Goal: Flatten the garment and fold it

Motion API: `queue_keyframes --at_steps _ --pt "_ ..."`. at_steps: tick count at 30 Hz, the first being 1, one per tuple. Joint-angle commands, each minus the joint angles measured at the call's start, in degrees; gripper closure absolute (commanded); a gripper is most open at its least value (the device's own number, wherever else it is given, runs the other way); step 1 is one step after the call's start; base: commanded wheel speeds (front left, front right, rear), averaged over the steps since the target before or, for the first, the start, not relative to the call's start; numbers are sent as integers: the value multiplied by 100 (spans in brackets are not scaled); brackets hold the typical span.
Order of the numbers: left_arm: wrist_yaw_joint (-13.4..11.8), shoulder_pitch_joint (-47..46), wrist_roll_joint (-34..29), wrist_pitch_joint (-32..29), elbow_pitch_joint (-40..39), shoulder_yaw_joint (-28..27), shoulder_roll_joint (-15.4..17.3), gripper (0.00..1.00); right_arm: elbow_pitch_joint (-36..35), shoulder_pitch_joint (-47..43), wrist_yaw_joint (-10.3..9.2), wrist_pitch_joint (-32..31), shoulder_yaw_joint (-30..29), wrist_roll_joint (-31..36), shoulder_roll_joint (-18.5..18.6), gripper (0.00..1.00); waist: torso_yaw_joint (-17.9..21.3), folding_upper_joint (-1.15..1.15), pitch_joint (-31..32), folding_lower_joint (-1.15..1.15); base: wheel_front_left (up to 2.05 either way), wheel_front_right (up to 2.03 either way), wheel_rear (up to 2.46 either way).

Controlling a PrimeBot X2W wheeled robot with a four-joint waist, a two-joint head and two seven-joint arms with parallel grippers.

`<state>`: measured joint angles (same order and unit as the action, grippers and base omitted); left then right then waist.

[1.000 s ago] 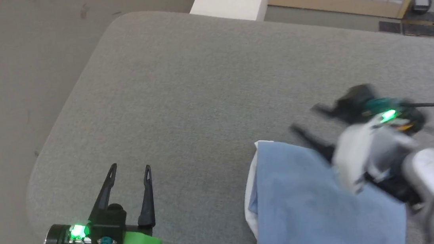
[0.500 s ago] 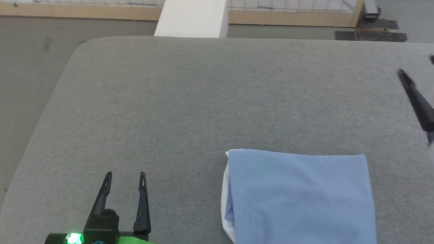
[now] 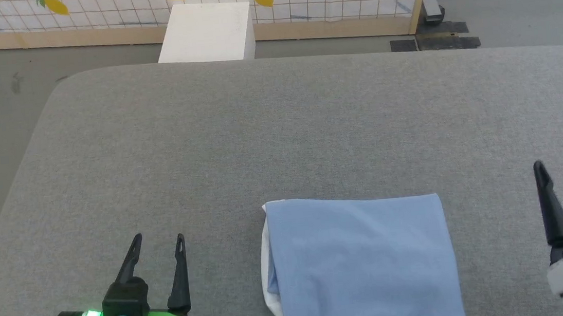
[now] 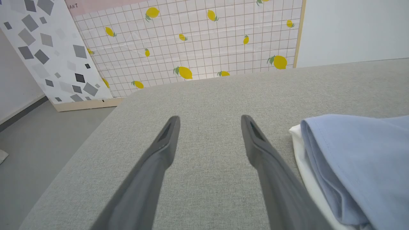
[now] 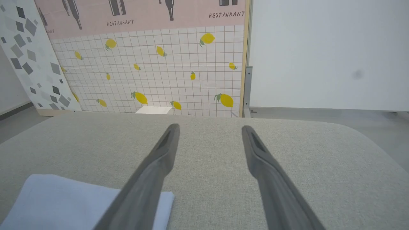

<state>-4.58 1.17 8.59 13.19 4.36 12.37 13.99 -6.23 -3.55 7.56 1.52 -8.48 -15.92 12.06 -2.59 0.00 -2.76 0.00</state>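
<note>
Garment (image 3: 361,264) lies as compact folded blue rectangle at middle of near edge of table (image 3: 278,127), white layer showing along its left side. Left tool (image 3: 158,238) and right tool (image 3: 560,162) flank it, clear of cloth, both spread wide, empty. Fold looks finished; little apparently left.

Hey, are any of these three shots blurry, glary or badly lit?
Head view: sharp, soft even light, light blue garment barely shadowed. Left wrist view: left gripper soft up close. Right wrist view: right gripper equally soft, wall lettering readable.
</note>
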Motion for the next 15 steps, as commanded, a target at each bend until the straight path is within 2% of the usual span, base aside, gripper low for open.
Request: queue_keyframes --at_steps 1,7,15 --pt "35 76 4 -4 9 12 49 0 -76 -137 -8 6 -23 95 -114 0 34 0 -11 0 0 0 0" --pt "40 84 -73 25 -27 93 119 0 -209 -478 -8 -12 -16 266 -425 0 97 0 -22 0 0 0 0" --pt "46 13 -113 76 -55 194 116 0 -242 -551 -8 -252 176 253 -314 0 102 0 -103 0 0 0 0"
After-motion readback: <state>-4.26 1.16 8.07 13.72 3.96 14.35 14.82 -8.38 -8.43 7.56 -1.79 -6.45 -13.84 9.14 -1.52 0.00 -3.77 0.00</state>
